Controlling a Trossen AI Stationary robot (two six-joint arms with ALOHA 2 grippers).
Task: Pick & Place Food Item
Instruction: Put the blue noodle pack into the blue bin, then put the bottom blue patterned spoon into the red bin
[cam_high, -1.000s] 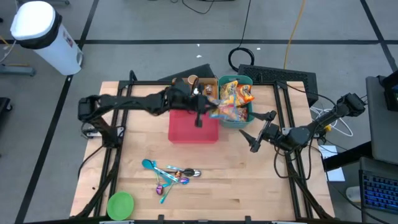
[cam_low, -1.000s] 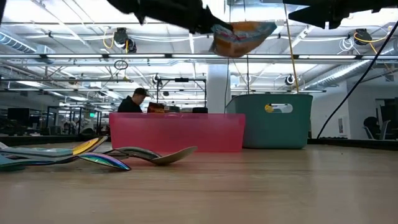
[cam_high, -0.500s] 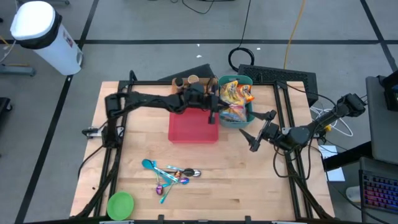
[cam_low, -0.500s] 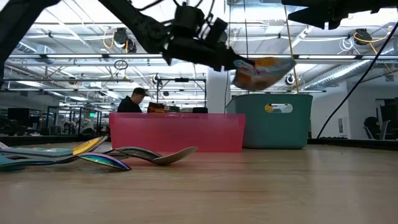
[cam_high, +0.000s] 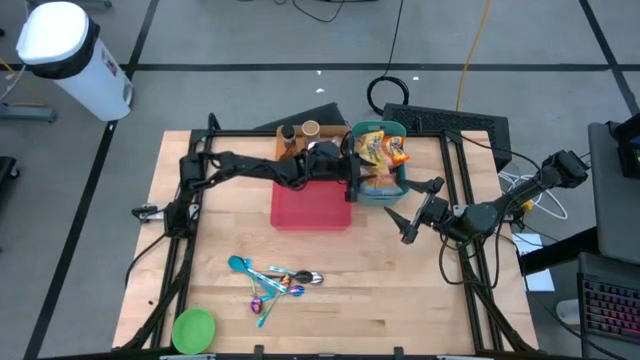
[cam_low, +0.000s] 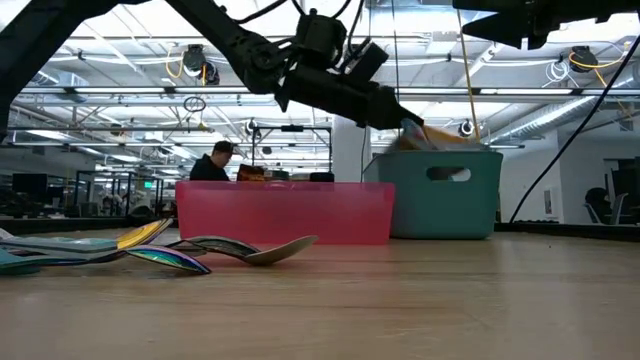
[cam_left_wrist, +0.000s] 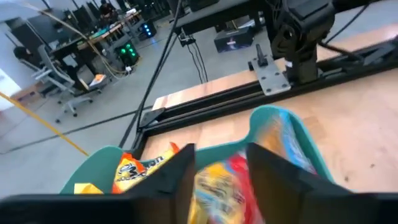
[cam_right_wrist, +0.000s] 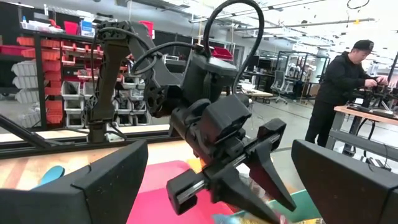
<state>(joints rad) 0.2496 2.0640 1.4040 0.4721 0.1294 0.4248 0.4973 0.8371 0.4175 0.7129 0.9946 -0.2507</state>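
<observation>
A colourful snack bag (cam_high: 378, 182) (cam_left_wrist: 217, 180) lies in the teal bin (cam_high: 397, 192) (cam_low: 445, 195), on top of other snack bags (cam_high: 380, 148); its top shows just above the rim (cam_low: 432, 138). My left gripper (cam_high: 357, 180) (cam_low: 405, 118) (cam_left_wrist: 221, 168) reaches nearly level over the bin's left rim. It is open, with the bag showing in the gap between its fingers. A red bin (cam_high: 310, 205) (cam_low: 285, 212) stands left of the teal one. My right gripper (cam_high: 410, 215) waits open, right of the teal bin. My left gripper comes at the snack bag's top (cam_left_wrist: 214, 177) from the table's left, slanting slightly down. Its fingers (cam_right_wrist: 273, 163) stand apart on either side of the bag. Whether they touch the bag I cannot tell. The bag rests in the teal bin.
Several shiny spoons (cam_high: 275, 280) (cam_low: 190, 250) lie near the table's front, with a green bowl (cam_high: 194, 328) at the front left corner. Brown cups (cam_high: 298, 130) stand behind the red bin. A person (cam_low: 212, 160) (cam_right_wrist: 339, 78) works in the room beyond.
My left gripper has carried the snack bag from above the red bin toward the table's right edge and down to the teal bin. The bag, which hung high and clear below the fingers, now sits in the bin with only its top above the rim.
</observation>
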